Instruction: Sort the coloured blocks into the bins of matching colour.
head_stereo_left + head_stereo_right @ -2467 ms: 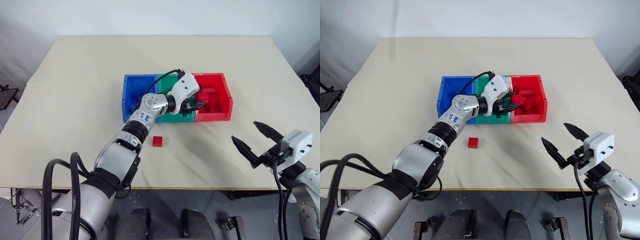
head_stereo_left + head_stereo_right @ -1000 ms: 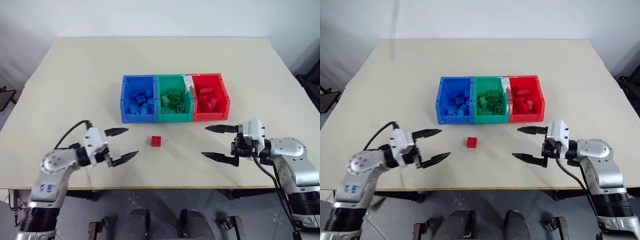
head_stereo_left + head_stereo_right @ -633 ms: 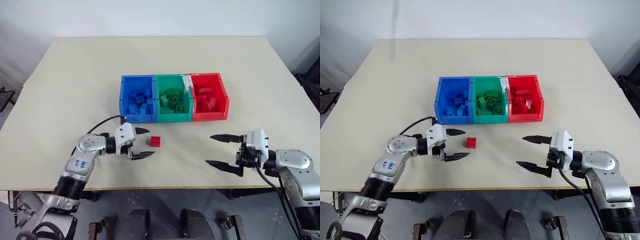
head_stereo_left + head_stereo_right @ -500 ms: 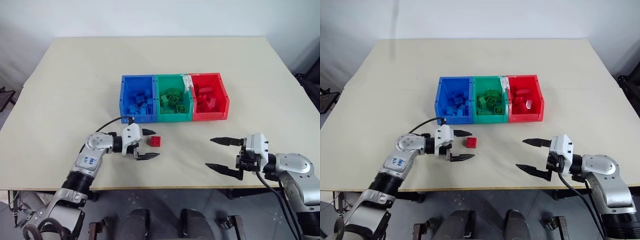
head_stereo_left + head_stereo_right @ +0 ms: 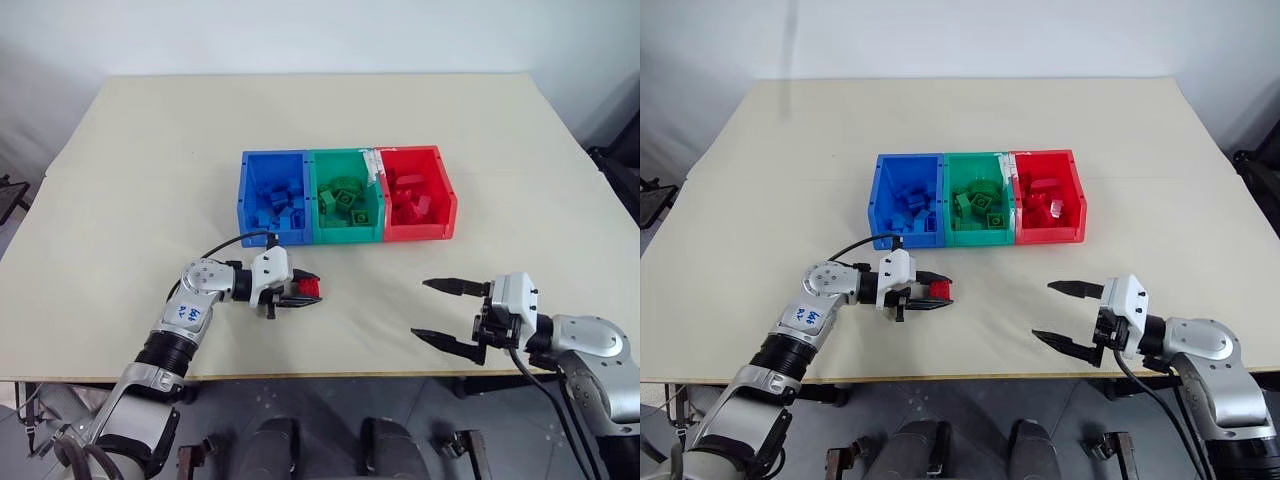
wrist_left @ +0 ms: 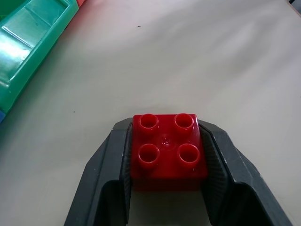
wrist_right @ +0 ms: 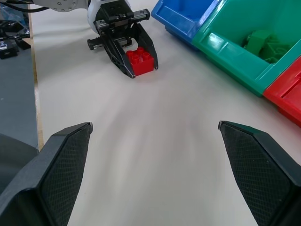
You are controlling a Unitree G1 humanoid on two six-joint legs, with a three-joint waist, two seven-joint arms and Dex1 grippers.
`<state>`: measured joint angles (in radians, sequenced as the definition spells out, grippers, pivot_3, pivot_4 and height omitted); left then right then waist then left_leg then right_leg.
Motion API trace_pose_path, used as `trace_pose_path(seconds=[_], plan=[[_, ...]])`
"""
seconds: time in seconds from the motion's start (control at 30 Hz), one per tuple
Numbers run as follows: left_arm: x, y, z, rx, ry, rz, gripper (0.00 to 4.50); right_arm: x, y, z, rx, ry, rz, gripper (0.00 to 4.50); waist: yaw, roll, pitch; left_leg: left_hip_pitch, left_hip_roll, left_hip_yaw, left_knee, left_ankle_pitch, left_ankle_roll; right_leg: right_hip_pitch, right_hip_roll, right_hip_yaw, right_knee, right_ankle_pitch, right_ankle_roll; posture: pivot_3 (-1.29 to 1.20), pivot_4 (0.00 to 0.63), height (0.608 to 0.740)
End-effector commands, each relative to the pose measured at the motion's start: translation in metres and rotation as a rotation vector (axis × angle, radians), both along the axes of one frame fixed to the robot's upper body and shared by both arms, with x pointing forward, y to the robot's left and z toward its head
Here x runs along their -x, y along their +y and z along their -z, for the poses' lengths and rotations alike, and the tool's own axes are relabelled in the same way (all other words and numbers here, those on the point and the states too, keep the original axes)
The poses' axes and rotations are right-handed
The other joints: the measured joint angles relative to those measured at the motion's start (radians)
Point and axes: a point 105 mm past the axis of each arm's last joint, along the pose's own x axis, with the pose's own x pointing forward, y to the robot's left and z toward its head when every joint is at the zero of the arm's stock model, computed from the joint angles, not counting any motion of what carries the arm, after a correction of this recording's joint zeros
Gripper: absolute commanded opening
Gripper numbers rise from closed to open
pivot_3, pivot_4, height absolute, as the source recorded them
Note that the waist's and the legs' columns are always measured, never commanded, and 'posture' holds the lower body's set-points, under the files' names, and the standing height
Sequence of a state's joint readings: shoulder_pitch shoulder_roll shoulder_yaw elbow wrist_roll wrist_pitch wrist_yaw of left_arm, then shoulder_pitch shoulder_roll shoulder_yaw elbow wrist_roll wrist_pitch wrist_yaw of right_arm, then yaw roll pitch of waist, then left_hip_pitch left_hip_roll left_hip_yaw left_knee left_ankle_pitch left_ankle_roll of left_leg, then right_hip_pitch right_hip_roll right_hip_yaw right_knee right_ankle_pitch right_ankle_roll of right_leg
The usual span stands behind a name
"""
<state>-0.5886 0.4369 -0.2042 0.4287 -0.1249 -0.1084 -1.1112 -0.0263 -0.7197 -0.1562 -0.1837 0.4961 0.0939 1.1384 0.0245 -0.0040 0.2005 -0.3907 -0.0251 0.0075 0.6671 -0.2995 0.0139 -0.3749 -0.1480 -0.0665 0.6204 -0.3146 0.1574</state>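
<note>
Table mostly bare: wide open room at 9, 12 and 3 o'clock of the bins, near edge runs along 6 o'clock just past both arms. Bins sit mid-table in a row, blue at 9, green centre, red at 3, long axis of the row left-right, each holding loose bricks of its own colour.

Left gripper low on the table at 6 o'clock of the blue/green bins, pointing toward 3 o'clock, fingers closed tight against two opposite sides of a red block. Block is square, no long axis, studs up, flat on or just at the table surface; can't tell which. Apart from the bins.

Right gripper at 4 o'clock of the red bin, near the front edge, fingers spread wide, holding nothing, pointing toward 9 o'clock at the left gripper. Bare table between them.
</note>
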Motion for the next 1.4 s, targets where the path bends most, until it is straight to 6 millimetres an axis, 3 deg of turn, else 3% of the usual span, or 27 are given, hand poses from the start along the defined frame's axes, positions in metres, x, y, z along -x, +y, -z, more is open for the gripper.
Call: trace_pose_path(seconds=[0.03, 0.2, 0.37, 0.5, 0.6, 0.73, 1.03, 1.27, 1.4], plan=[[0.006, -0.01, -0.028, 0.121, -0.045, 0.03, 1.5, -0.004, -0.015, -0.015, -0.046, -0.069, 0.086, 4.5, 0.001, 0.0, 0.0, 0.0, 0.0, 0.0, 0.0, 0.0, 0.0, 0.0, 0.0, 0.0, 0.0, 0.0, 0.0, 0.0, 0.15, 0.74], [-0.002, -0.055, -0.086, 0.3, -0.119, 0.068, 1.5, -0.007, -0.041, -0.031, -0.13, -0.119, 0.269, 4.5, 0.021, 0.0, 0.0, -0.002, -0.001, -0.003, 0.002, 0.0, 0.0, 0.0, -0.001, 0.0, 0.0, 0.0, 0.001, 0.0, 0.15, 0.74], [-0.035, -0.107, -0.124, 0.332, -0.175, 0.032, 1.5, -0.006, -0.05, -0.041, -0.208, -0.161, 0.393, 4.5, 0.028, -0.001, 0.0, -0.002, -0.006, 0.001, 0.005, 0.0, 0.001, 0.002, 0.0, -0.001, -0.001, 0.001, 0.001, 0.0, 0.15, 0.74], [-0.058, -0.139, -0.137, 0.312, -0.198, -0.037, 1.5, 0.002, -0.037, -0.042, -0.22, -0.164, 0.41, 4.5, 0.026, -0.001, 0.001, -0.003, -0.008, 0.002, 0.002, 0.001, 0.002, 0.0, -0.001, -0.001, -0.002, 0.001, 0.002, 0.0, 0.15, 0.74], [-0.066, -0.15, -0.133, 0.272, -0.196, -0.074, 1.5, 0.008, -0.029, -0.045, -0.235, -0.169, 0.429, 4.5, 0.021, -0.002, 0.001, -0.003, -0.007, 0.003, -0.002, 0.001, 0.002, -0.002, -0.001, -0.001, -0.003, 0.001, 0.002, 0.0, 0.15, 0.74], [-0.075, -0.153, -0.128, 0.25, -0.186, -0.145, 1.5, 0.015, -0.021, -0.049, -0.256, -0.174, 0.455, 4.5, 0.023, -0.002, 0.001, -0.003, -0.007, 0.003, -0.003, 0.001, 0.002, -0.002, -0.001, -0.001, -0.003, 0.001, 0.002, 0.0, 0.15, 0.74], [-0.072, -0.15, -0.118, 0.263, -0.168, -0.11, 4.37, 0.007, -0.01, -0.055, -0.275, -0.173, 0.438, 4.5, 0.025, -0.003, 0.001, -0.005, -0.008, 0.002, -0.001, 0.001, 0.002, -0.002, -0.001, -0.001, -0.004, 0.001, 0.002, 0.0, 0.15, 0.74], [-0.071, -0.106, -0.106, 0.273, -0.219, -0.079, 4.47, -0.003, -0.005, -0.056, -0.266, -0.164, 0.372, 4.5, 0.01, -0.002, 0.001, -0.004, -0.007, 0.003, -0.002, 0.001, 0.002, -0.002, 0.0, -0.001, -0.003, 0.001, 0.002, 0.0, 0.15, 0.74], [-0.059, -0.075, -0.098, 0.29, -0.243, -0.054, 4.47, -0.005, -0.005, -0.054, -0.245, -0.155, 0.338, 4.5, 0.001, -0.002, 0.001, -0.004, -0.007, 0.002, -0.002, 0.001, 0.002, -0.002, -0.001, -0.002, -0.002, 0.001, 0.002, 0.0, 0.15, 0.74]])
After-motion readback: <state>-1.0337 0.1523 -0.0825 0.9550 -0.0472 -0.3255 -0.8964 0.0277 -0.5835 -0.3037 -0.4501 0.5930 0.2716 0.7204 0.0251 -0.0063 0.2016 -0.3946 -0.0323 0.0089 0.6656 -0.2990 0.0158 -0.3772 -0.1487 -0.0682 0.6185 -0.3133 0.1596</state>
